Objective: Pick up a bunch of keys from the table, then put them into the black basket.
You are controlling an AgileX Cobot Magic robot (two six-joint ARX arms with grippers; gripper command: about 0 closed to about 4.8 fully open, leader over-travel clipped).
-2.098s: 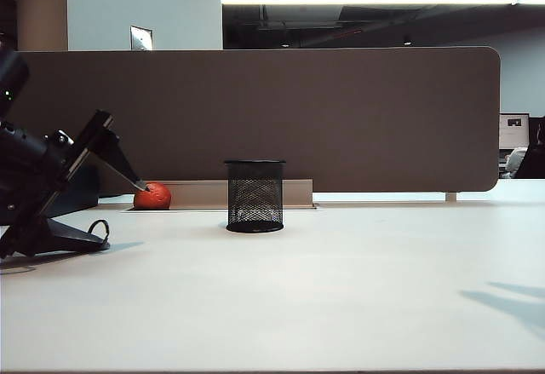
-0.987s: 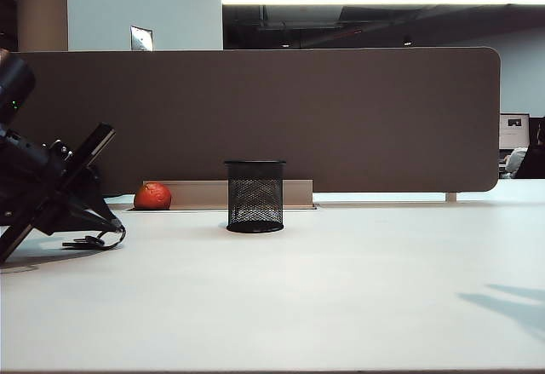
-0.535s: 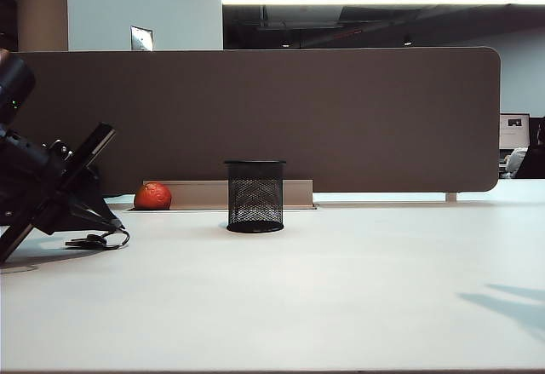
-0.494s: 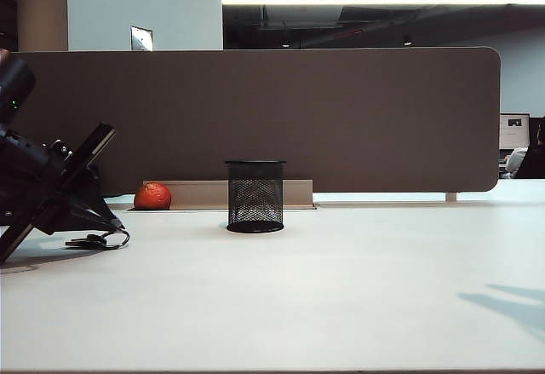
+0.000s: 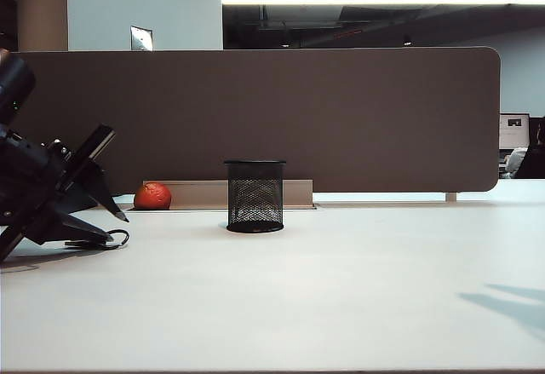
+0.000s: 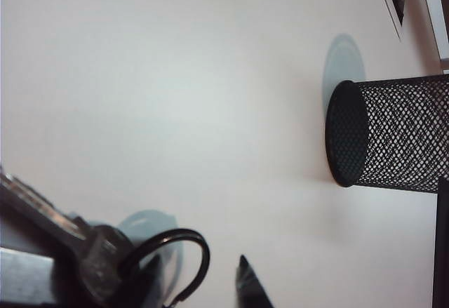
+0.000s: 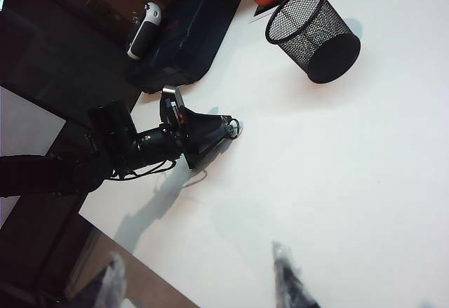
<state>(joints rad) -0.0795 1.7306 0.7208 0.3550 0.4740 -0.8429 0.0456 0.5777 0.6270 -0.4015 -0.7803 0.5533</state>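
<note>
The bunch of keys (image 5: 95,242) lies on the white table (image 5: 341,289) at the far left, its thin black ring (image 5: 119,238) pointing right. My left gripper (image 5: 117,227) is low over it with its jaws apart, one finger above the ring and one down at the keys. In the left wrist view the keys (image 6: 88,262) and ring (image 6: 184,252) sit by one finger, and the other fingertip (image 6: 247,285) stands clear of them. The black basket (image 5: 255,196) stands upright, further right. My right gripper (image 7: 200,287) hangs open and empty, high above the table.
A red-orange ball (image 5: 152,195) rests behind the keys by the brown partition (image 5: 341,118). The right wrist view shows a dark blue box (image 7: 186,34) with a white device (image 7: 144,27) on it, beyond the left arm (image 7: 140,146).
The left gripper, shut at the keys a moment ago, has parted its jaws. The keys stay on the table, ring shifted slightly. The right arm has not moved.
</note>
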